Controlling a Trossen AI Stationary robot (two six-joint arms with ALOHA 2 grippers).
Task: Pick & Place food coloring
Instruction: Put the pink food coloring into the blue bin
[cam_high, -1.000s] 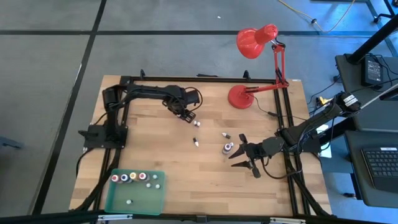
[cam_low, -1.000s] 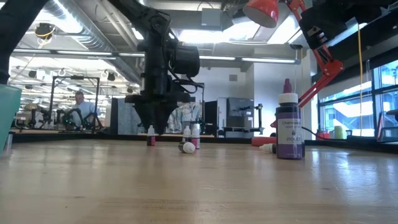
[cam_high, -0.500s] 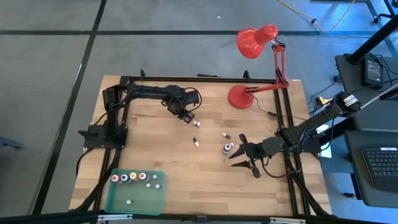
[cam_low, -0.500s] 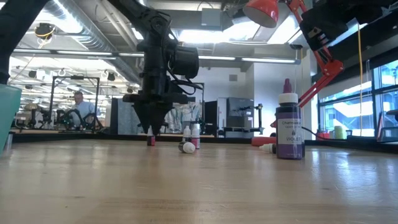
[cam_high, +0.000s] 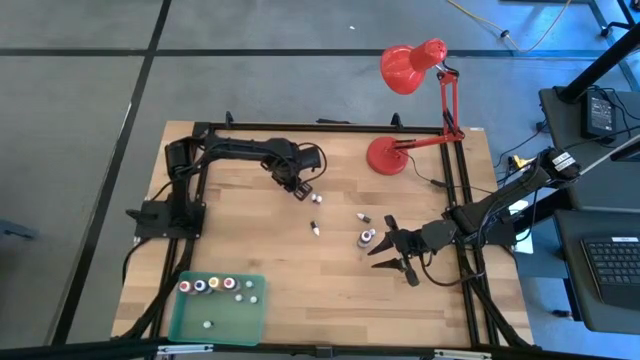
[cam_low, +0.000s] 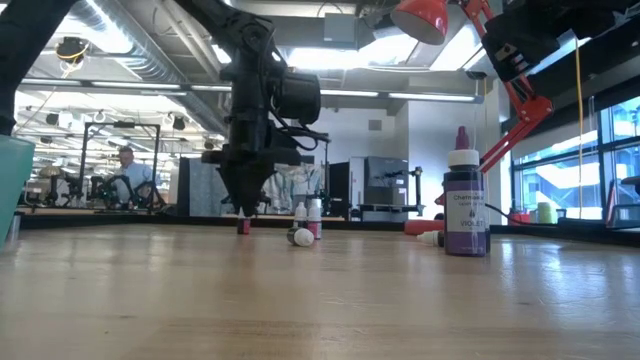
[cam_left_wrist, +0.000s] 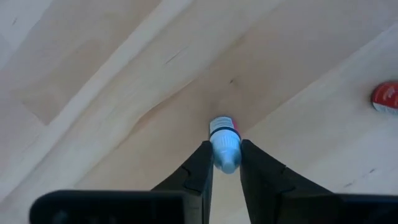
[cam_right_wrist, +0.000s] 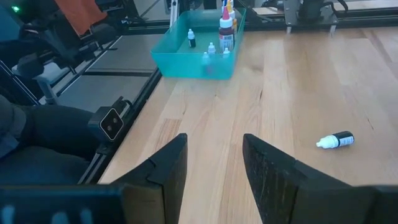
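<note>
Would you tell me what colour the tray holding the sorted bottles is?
Translucent green tray, clearest in the high view.

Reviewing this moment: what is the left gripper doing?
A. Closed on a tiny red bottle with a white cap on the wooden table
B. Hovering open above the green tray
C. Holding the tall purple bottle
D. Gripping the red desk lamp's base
A: in the left wrist view the left gripper's fingers pinch the tiny red bottle with a white cap from both sides, against the wooden table.

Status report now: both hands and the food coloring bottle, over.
Left hand shut on small bottle. Right hand open, waiting at table's right. Nothing in the way.
</note>
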